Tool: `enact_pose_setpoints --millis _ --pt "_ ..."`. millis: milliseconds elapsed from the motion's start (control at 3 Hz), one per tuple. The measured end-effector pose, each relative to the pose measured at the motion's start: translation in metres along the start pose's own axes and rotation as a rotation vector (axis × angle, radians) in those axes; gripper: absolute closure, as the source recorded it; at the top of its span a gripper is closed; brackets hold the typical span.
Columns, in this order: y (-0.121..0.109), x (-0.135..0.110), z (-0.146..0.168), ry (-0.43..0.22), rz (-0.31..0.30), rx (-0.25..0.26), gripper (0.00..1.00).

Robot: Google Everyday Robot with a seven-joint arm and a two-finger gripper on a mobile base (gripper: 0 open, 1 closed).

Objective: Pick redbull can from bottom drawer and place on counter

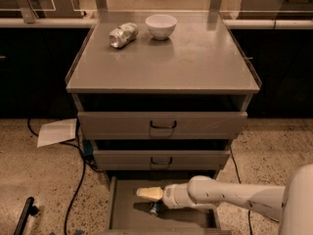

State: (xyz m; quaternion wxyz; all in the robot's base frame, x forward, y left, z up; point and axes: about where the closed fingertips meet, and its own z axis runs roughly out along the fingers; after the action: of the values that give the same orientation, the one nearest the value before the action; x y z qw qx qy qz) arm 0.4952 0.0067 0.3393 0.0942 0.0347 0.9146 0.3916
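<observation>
The bottom drawer [128, 214] of the grey cabinet is pulled open at the bottom of the view. My gripper [149, 195], with a cream tip on a white arm that comes in from the right, hangs low over the drawer's floor. Just under it a small bluish piece with a silver glint shows, which looks like the redbull can [154, 209]; most of it is hidden by the gripper. Whether the gripper touches it I cannot tell. The counter [195, 62] is the flat grey top of the cabinet.
A dented silver can [123, 35] and a white bowl [161, 26] sit at the back of the counter. The two upper drawers [161, 125] are shut. A sheet of paper [56, 131] and black cables [78, 180] lie on the floor to the left.
</observation>
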Motion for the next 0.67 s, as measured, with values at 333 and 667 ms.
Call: enact_pose_setpoints --millis 333,667 --pt "-0.045 -0.019 0.021 -0.168 0.138 -0.035 0.0" --pt "-0.087 -0.04 0.034 -0.259 0.241 0.0 0.0"
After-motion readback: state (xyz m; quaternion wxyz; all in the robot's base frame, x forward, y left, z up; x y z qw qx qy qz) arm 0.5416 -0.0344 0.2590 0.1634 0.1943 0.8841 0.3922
